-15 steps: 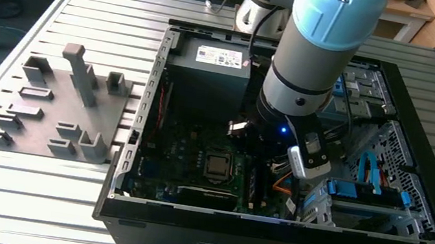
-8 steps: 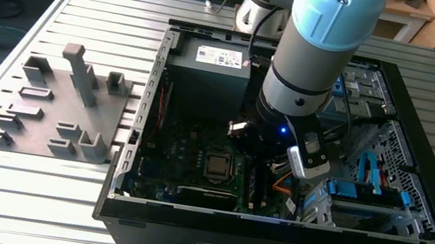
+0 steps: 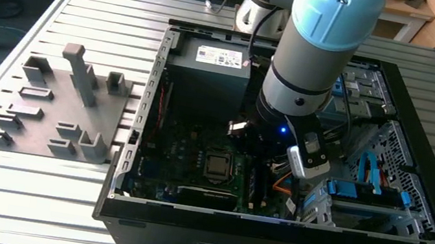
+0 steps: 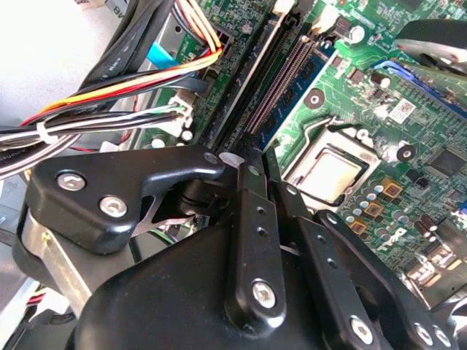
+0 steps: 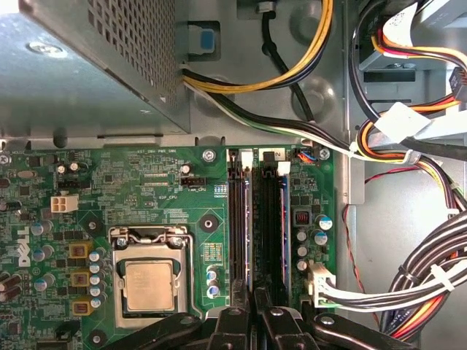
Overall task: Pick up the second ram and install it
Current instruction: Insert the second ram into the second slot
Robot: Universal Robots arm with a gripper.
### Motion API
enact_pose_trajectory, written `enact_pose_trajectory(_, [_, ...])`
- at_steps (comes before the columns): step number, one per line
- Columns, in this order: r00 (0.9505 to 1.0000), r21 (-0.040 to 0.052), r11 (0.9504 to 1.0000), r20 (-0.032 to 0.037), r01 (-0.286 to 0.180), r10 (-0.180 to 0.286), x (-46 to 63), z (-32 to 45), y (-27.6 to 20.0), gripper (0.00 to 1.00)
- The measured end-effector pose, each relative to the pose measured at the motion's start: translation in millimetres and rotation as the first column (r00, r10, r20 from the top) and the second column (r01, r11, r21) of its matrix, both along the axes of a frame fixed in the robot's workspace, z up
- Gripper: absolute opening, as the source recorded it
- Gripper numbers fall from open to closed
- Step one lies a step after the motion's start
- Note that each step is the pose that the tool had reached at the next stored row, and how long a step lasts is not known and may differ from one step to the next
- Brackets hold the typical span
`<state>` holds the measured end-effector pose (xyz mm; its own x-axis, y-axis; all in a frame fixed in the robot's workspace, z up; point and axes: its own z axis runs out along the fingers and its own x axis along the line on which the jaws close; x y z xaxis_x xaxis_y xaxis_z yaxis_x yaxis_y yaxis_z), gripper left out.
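The second ram (image 5: 268, 240) stands on edge in a memory slot of the motherboard (image 5: 153, 182), just beside a darker stick (image 5: 239, 233) and near the processor socket (image 5: 149, 281). The gripper (image 5: 257, 321) is directly above the ram's middle, with its fingers (image 4: 252, 219) drawn close together on the ram's top edge. The open computer case (image 3: 269, 235) lies on the bench (image 3: 30, 197), beside a grey fixture plate (image 3: 62, 110).
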<state>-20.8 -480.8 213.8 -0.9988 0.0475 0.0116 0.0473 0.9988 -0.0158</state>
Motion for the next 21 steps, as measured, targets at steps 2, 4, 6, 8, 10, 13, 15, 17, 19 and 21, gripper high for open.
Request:
enact_pose_trajectory(2, [1.0, -0.0001, 1.0, 0.0, -0.001, 0.001, 0.0, 0.1, 0.0, 0.14])
enact_pose_trajectory(4, [1.0, -0.0001, 1.0, 0.0, -0.004, 0.004, 0.3, 0.1, 0.1, 0.14])
enact_pose_trajectory(6, [1.0, -0.0003, 1.0, -0.0001, -0.009, 0.009, 0.6, 0.1, 0.1, 0.14])
enact_pose_trajectory(8, [0.9998, -0.0003, 0.9998, -0.0001, -0.021, 0.021, 0.7, 0.1, 0.1, 0.14])
enact_pose_trajectory(10, [0.9996, -0.0003, 0.9996, -0.0001, -0.03, 0.03, 0.7, 0.1, 0.2, 0.14])
enact_pose_trajectory(13, [0.9995, -0.0003, 0.9995, -0.0001, -0.031, 0.031, 0.7, -1.5, 0.2, 0.14])
enact_pose_trajectory(15, [0.9995, -0.0003, 0.9995, -0.0001, -0.031, 0.031, 0.8, -2.4, 0.3, 0.14])
enact_pose_trajectory(17, [0.9995, -0.0004, 0.9995, -0.0001, -0.031, 0.031, 0.7, -3.4, 0.4, 0.14])
enact_pose_trajectory(19, [0.9995, -0.0004, 0.9995, -0.0002, -0.031, 0.031, 0.7, -5.4, 0.4, 0.14])
enact_pose_trajectory(21, [0.9995, -0.0006, 0.9995, -0.0003, -0.031, 0.031, 0.7, -7.6, 0.3, 0.14])
